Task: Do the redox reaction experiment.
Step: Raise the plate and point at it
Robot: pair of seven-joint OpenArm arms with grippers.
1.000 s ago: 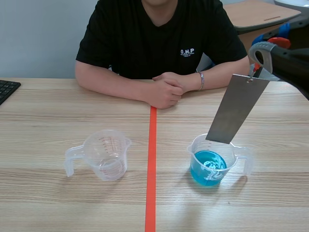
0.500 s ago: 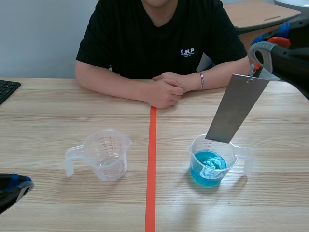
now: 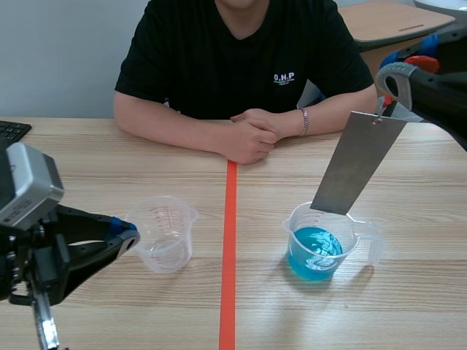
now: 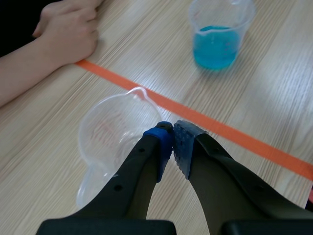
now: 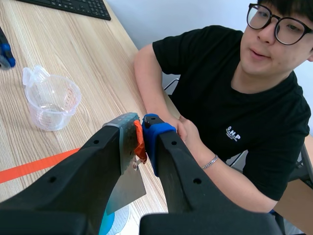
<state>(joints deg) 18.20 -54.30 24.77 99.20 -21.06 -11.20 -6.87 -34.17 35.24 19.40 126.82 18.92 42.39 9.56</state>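
An empty clear measuring cup (image 3: 166, 235) (image 4: 112, 131) stands left of the orange tape line. My left gripper (image 3: 127, 237) (image 4: 172, 143) hovers at its near rim, fingers shut on nothing; the cup's handle is hidden behind it in the scene view. Right of the line stands a clear cup of blue liquid (image 3: 315, 251) (image 4: 218, 35). My right gripper (image 3: 391, 82) (image 5: 138, 128) is raised at the far right, shut on a red clip that holds the top of a grey metal strip (image 3: 359, 164) (image 5: 128, 183). The strip hangs tilted, its lower end just over the blue cup's rim.
A person in a black shirt sits across the table with clasped hands (image 3: 252, 135) (image 4: 68, 34) resting near the tape line's far end. A black keyboard (image 3: 11, 133) (image 5: 73, 6) lies at the table's far left edge.
My left arm has come in from the lower left and moved up to the empty cup, now covering its handle. The right arm and the strip have stayed still.
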